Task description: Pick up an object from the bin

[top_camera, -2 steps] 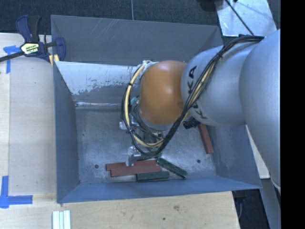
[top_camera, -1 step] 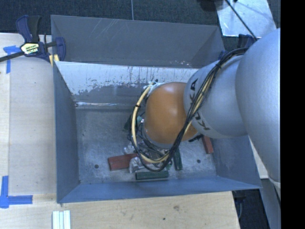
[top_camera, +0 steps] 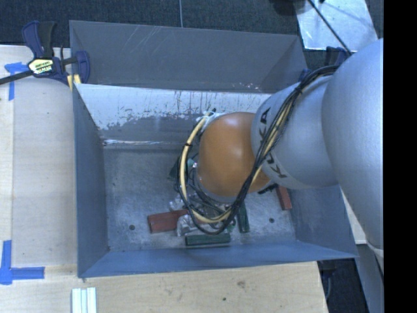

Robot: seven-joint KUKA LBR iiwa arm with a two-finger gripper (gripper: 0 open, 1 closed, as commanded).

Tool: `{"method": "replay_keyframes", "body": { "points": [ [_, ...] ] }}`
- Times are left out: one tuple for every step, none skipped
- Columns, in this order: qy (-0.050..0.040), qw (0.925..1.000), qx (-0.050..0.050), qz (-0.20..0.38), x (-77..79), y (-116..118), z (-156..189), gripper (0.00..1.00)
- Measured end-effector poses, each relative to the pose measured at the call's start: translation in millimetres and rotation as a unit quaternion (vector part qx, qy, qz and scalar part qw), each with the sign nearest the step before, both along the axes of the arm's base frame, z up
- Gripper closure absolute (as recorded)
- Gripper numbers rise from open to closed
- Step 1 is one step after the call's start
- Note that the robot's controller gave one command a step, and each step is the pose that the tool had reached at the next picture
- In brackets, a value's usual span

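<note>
I cannot tell how the jaws of the gripper (top_camera: 187,222) stand, and they may push away the brown block (top_camera: 163,222) just beside them.

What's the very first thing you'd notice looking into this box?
The big silver robot arm with its round orange cover reaches from the right over the middle of the grey metal bin. Below it, near the front wall, lie a flat reddish-brown block and a long dark green bar.
</note>
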State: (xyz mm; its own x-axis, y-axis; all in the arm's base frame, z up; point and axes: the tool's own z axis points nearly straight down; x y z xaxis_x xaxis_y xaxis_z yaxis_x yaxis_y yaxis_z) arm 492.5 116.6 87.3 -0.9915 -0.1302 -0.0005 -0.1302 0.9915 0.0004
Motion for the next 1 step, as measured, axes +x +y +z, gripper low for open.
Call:
{"method": "replay_keyframes", "body": {
  "points": [
    [-0.0009,0.9999,0.0,0.011,11.5,-3.2,144.1,1.0]
  ]
}}
